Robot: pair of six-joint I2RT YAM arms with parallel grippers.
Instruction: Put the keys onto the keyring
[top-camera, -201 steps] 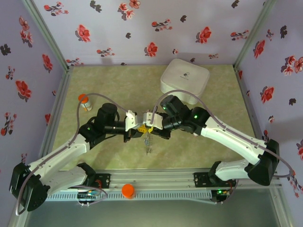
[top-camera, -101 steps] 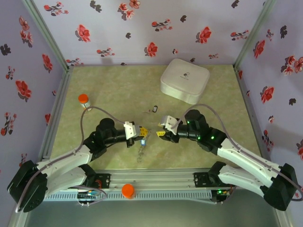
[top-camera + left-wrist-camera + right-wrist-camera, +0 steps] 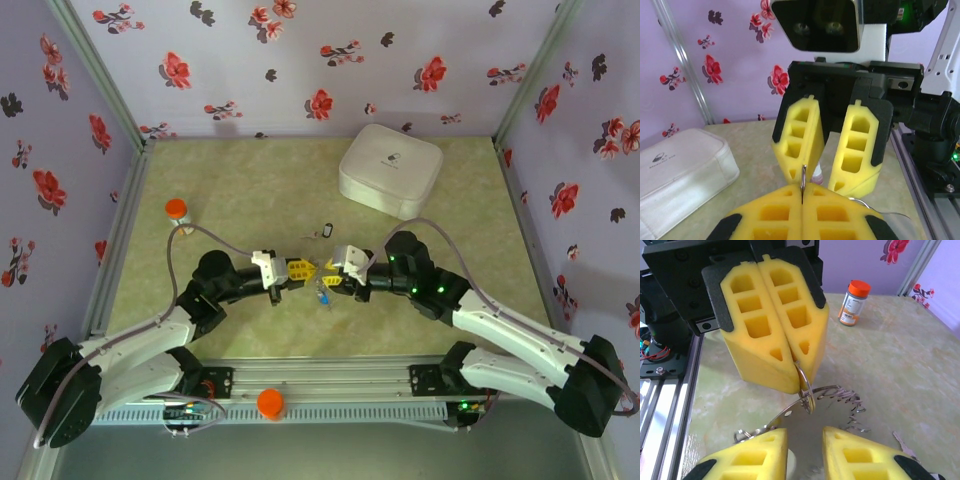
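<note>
Tabletop [image 3: 230, 180] middle, well off walls [image 3: 300, 60]: left gripper [image 3: 302, 270] pinches keyring [image 3: 832, 390].

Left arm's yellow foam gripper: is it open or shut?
Shut. The left yellow foam gripper has its pads pressed together, pinching a thin metal ring.

The greenish marbled tabletop [image 3: 240, 190] is carrying a few loose bits. A white rounded square box [image 3: 391, 170] is sitting at the back right, and a little orange-capped bottle [image 3: 178, 213] is standing upright over on the left. A tiny dark-headed key [image 3: 324, 232] is lying near the middle, well apart from both.
</note>
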